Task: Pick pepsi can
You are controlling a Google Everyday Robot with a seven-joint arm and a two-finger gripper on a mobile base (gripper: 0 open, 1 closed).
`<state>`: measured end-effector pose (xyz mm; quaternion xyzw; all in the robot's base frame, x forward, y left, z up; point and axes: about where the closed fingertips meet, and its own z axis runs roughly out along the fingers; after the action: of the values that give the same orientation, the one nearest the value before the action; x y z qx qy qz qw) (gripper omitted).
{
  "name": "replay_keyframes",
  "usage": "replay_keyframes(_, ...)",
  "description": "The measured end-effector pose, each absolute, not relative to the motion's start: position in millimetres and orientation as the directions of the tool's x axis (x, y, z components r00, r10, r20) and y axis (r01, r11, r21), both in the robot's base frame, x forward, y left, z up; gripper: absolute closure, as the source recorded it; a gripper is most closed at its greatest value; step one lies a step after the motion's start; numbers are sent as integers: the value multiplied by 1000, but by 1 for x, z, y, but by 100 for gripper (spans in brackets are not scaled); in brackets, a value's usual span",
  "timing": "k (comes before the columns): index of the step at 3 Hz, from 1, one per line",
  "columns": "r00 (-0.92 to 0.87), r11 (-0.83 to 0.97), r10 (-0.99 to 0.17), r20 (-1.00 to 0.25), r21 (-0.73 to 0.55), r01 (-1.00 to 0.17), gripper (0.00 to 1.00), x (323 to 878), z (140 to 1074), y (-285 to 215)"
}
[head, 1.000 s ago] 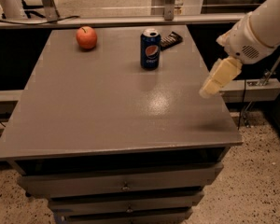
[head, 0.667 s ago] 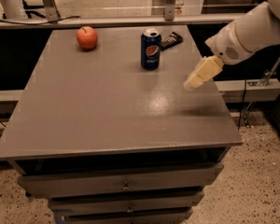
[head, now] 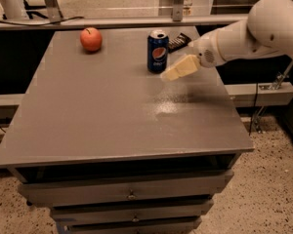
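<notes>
Pincer (head: 170, 74) hovers just beside upright pepsi can (head: 157, 51).

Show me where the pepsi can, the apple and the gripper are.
pepsi can (head: 158, 53): camera view, on its round logo.
apple (head: 91, 39): camera view, middle of its front.
gripper (head: 167, 75): camera view, its tip, just right of the can.

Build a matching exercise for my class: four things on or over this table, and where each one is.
Things:
1 apple
2 can
3 bar
4 gripper

Places:
A hovering just right of the can
B far left
C lying flat behind the can, at the far edge
D standing upright, far middle

Pairs: 1-B; 2-D; 3-C; 4-A
</notes>
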<state>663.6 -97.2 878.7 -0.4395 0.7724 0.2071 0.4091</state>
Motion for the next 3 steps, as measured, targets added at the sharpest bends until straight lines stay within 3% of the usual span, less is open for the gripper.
replay_keyframes(2,-221,486,-344,-913,29,-874,0,695,875,-26)
replay_keyframes(3,-183,470,-309,-933,18,-882,17,710,870,-13)
